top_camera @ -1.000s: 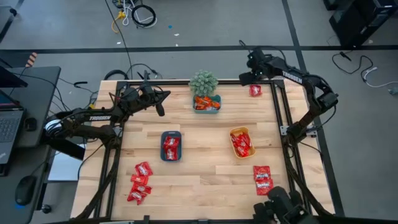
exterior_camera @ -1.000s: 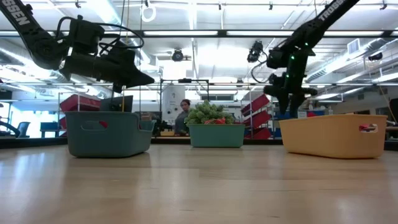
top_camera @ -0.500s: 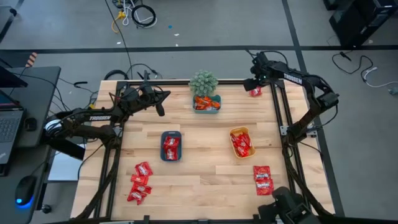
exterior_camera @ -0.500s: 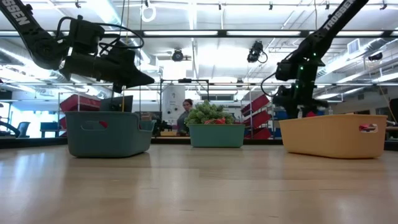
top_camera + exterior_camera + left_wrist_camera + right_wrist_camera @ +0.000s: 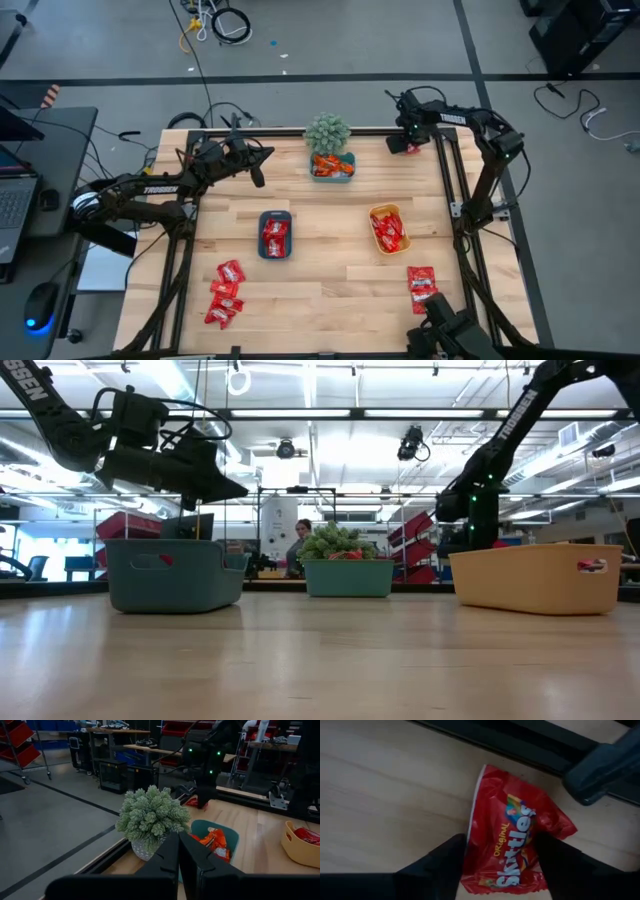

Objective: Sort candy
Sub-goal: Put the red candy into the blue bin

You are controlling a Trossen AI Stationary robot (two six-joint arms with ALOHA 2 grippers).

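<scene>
A red candy packet (image 5: 506, 822) lies flat on the table at its far right corner. My right gripper (image 5: 501, 841) is open right above it, one finger on each side; in the high view the right gripper (image 5: 404, 146) covers the packet. My left gripper (image 5: 258, 178) is shut and hovers in the air left of the potted plant (image 5: 328, 132). More red packets lie in a pile near left (image 5: 225, 292) and a pile near right (image 5: 422, 285). Others fill the blue tray and the yellow tray, and orange packets fill the teal tray (image 5: 348, 172). My right gripper comes at the red packet from above, pointing down, with its fingers (image 5: 447, 862) beside the packet's two long edges (image 5: 472, 827). Whether the fingers touch the wrapper I cannot tell. The packet lies flat on the wood.
The table's black frame rail (image 5: 530, 740) runs close behind the packet, with a dark bracket (image 5: 600, 767) beside it. The plant stands right behind the teal tray. Bare wood lies between the trays in the middle of the table (image 5: 330, 230). A person shows far off in the room (image 5: 297, 545).
My right gripper has come down over the red packet at the far right corner and now hides it in the high view. Its arm has folded in closer to the far edge. The left arm has kept still.
</scene>
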